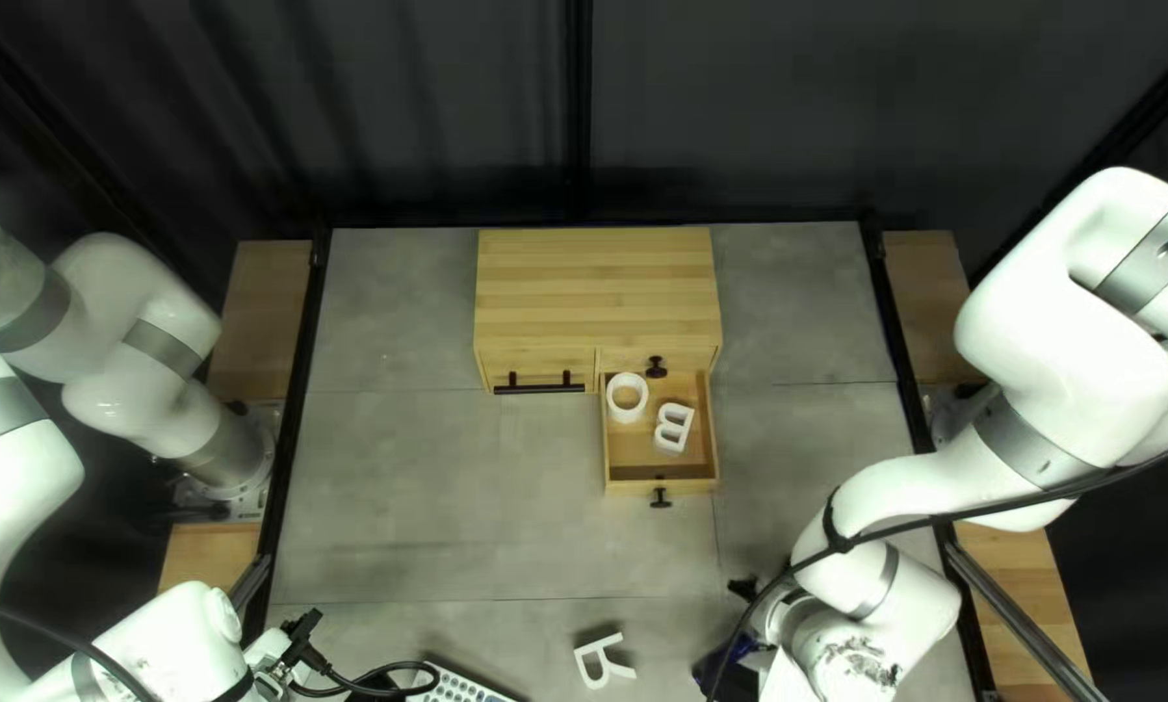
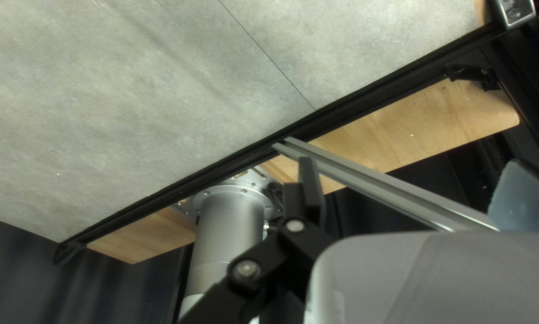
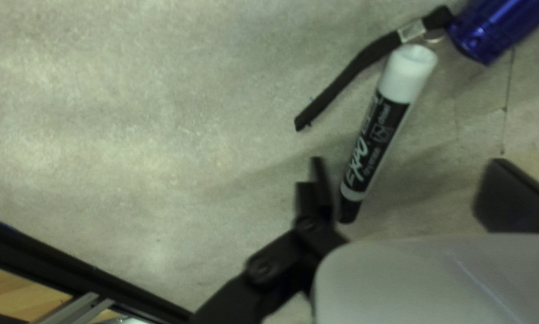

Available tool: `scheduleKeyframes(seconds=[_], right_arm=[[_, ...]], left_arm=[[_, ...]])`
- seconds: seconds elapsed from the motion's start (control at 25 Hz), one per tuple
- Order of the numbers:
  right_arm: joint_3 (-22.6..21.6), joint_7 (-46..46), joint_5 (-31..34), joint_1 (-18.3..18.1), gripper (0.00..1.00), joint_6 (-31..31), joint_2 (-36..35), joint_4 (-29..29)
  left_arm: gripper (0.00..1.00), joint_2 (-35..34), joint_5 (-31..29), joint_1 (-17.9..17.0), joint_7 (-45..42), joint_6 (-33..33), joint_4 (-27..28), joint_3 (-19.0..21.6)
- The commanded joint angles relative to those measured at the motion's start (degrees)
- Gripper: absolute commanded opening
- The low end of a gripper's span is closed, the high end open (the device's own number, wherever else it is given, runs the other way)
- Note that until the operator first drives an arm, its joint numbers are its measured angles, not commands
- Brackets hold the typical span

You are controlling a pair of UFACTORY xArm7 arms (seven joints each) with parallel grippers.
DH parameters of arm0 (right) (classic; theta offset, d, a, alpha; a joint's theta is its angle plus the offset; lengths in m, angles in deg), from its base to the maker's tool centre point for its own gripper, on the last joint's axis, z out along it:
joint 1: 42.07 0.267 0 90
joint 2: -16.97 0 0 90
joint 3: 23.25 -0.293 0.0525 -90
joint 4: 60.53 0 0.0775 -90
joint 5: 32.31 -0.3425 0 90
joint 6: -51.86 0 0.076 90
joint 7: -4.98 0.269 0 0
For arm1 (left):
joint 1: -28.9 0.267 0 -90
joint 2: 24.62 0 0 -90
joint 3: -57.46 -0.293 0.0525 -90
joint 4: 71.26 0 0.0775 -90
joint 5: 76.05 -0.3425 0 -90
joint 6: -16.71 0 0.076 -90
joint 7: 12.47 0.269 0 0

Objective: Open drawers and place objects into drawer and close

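The marker (image 3: 377,132) shows only in the right wrist view, the left gripper (image 1: 308,635) and right gripper (image 1: 745,624) wide, grey tabletop (image 1: 415,494) near, dark curtain (image 1: 402,117) far.

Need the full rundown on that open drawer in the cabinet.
The pale, wood-look rectangular drawer is pulled out from the lower right of the light wooden cabinet, toward the table's near edge. Its front carries a small black knob; the floor inside looks browner. On that floor rest a white ring-shaped piece, nearer the cabinet, and a white letter B. Whether its underside meets the table is hidden.
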Motion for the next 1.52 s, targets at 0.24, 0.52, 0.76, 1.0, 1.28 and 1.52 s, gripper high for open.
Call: scheduleKeyframes(seconds=[0.24,0.52,0.76,1.0,1.28,1.52], right_arm=[[0.4,0.8,1.0,-0.1,0.03,3.1,-0.2,-1.4],[0.3,0.5,1.0,-0.3,0.01,4.1,0.0,-1.8],[-0.2,-2.7,-1.0,-1.0,0.00,0.8,4.2,-2.0],[0.5,-10.4,-4.1,-2.5,0.00,-6.5,12.8,-2.6],[1.0,-13.6,-5.0,-3.1,1.00,-5.2,12.2,-2.5],[-0.2,-12.4,-6.1,-2.0,1.00,1.2,10.8,-4.7]], left_arm=[[1.00,0.0,0.0,0.0,0.0,0.0,0.0,0.0],[1.00,0.0,0.0,0.0,0.0,0.0,0.0,0.0],[1.00,0.0,0.0,0.0,0.0,0.0,0.0,0.0],[1.00,0.0,0.0,0.0,0.0,0.0,0.0,0.0],[1.00,0.0,0.0,0.0,0.0,0.0,0.0,0.0],[1.00,0.0,0.0,0.0,0.0,0.0,0.0,0.0]])
